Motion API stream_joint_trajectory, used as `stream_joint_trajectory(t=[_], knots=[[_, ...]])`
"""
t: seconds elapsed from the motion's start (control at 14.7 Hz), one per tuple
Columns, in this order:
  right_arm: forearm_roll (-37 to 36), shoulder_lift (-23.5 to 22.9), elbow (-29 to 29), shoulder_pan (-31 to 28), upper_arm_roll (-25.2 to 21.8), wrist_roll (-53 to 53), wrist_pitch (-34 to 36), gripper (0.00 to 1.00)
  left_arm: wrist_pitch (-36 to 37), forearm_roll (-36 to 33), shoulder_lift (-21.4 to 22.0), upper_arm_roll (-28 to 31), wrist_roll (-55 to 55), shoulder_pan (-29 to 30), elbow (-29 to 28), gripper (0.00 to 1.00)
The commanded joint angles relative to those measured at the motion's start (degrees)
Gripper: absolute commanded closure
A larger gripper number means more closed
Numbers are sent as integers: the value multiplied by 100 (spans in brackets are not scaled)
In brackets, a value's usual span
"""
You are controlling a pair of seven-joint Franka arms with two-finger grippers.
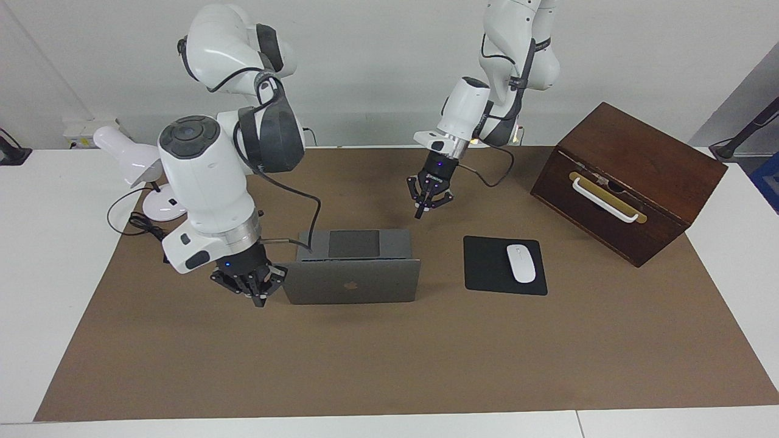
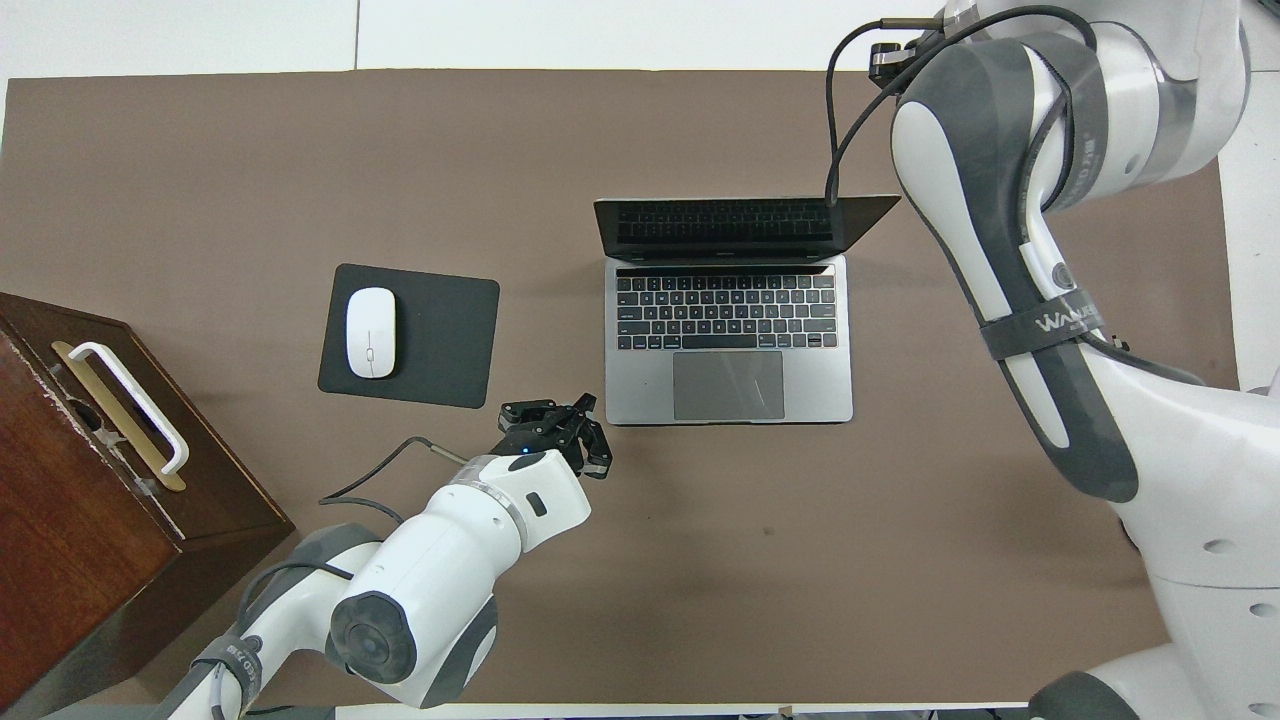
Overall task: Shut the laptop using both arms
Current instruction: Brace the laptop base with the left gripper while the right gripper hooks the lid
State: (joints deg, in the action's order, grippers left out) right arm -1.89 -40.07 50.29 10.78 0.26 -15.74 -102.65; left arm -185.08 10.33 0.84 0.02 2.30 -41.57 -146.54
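Facing view: laptop (image 1: 352, 281) open, apple logo on lid; "WANA…" strap on my right arm. Right gripper (image 1: 258, 294) beside lid, left gripper (image 1: 424, 208) near the laptop's front-left corner; both closed, empty.

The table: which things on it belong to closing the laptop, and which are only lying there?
Belong to the job:
- laptop, open, lid up
- right gripper, shut, at the lid's corner toward the right arm's end
- left gripper, shut, up in the air near the laptop's keyboard-deck corner

Only lying there:
- mouse pad
- mouse, on the pad
- wooden box
- white lamp
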Motion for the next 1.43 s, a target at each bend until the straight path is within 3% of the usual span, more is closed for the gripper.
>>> stream_joint_trajectory(t=[0.0,0.27,0.68,1.36], knots=[[-92,-89,-55,65,62,307,-202,100,-702,75,-468,86,-98,-202,-41,100],[-92,-115,-29,249,62,668,-404,100,-1557,13,-1260,77,-99,-308,107,100],[-30,-133,156,556,97,747,-800,100,-1558,-206,-1648,77,-99,-238,503,100],[197,-230,209,733,343,695,-1090,100,-1549,-330,-1727,86,-99,-229,442,100]])
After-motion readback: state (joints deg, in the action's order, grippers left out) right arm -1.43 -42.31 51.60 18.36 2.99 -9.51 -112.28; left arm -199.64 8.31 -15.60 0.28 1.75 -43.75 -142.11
